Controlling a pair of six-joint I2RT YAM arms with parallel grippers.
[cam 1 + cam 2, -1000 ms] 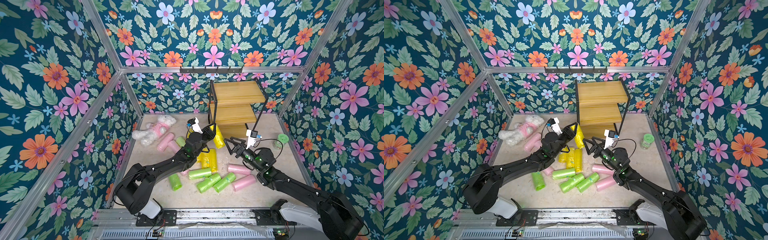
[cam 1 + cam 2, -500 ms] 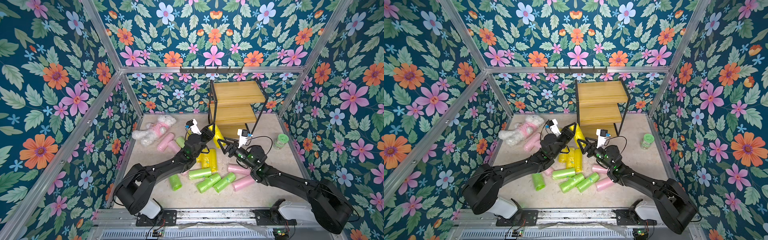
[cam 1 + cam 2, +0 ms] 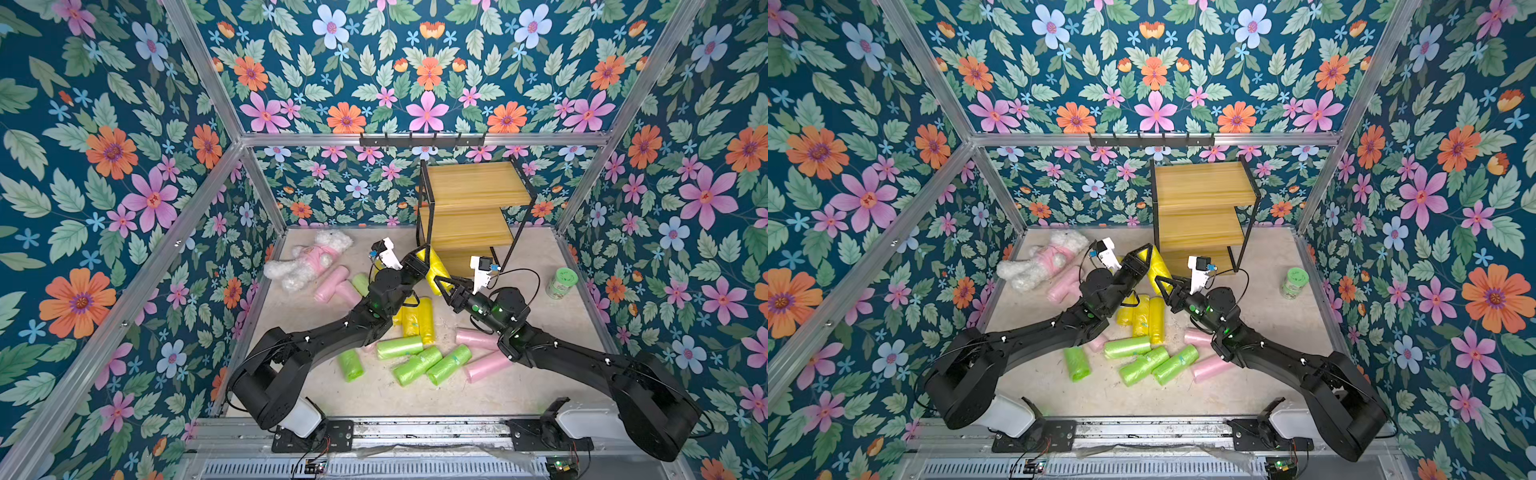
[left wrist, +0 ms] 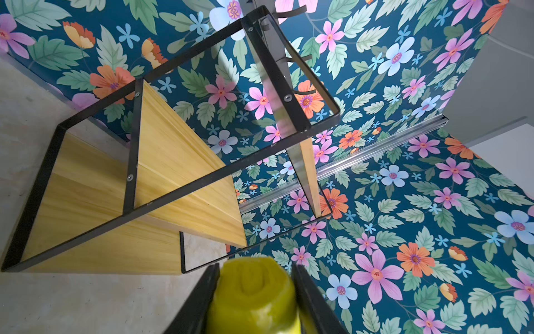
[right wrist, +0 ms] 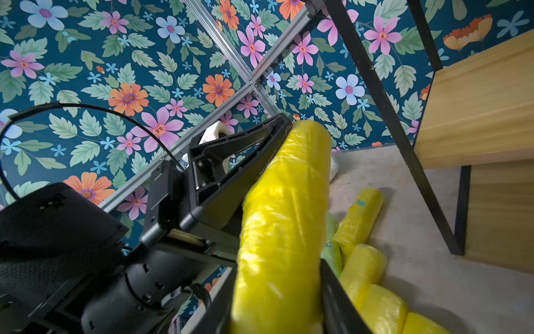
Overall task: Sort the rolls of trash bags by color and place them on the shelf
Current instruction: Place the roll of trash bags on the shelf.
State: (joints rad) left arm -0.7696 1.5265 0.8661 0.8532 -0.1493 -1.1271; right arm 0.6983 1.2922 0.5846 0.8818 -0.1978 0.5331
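A yellow roll [image 3: 437, 269] hangs above the floor by the front left leg of the shelf [image 3: 473, 191], gripped from both ends. My left gripper [image 3: 422, 258] is shut on its upper end [image 4: 254, 295]. The right gripper [image 3: 443, 286] is shut on its lower end [image 5: 286, 202]. More yellow rolls [image 3: 415, 320] lie on the floor under my arms. Green rolls [image 3: 417, 365] and pink rolls [image 3: 488, 368] lie nearer the front. Other pink rolls [image 3: 332, 282] and a green roll [image 3: 360, 282] lie at the left. The shelf boards that show are bare [image 4: 173, 162].
A white plush toy in a pink shirt [image 3: 307, 262] lies at the back left. A green-lidded jar [image 3: 562, 283] stands by the right wall. The shelf's black front left leg stands just behind the grippers. Floral walls enclose the floor.
My right gripper moved left and back to the held yellow roll and shut on its lower end. The left gripper kept hold of the roll and hardly moved.
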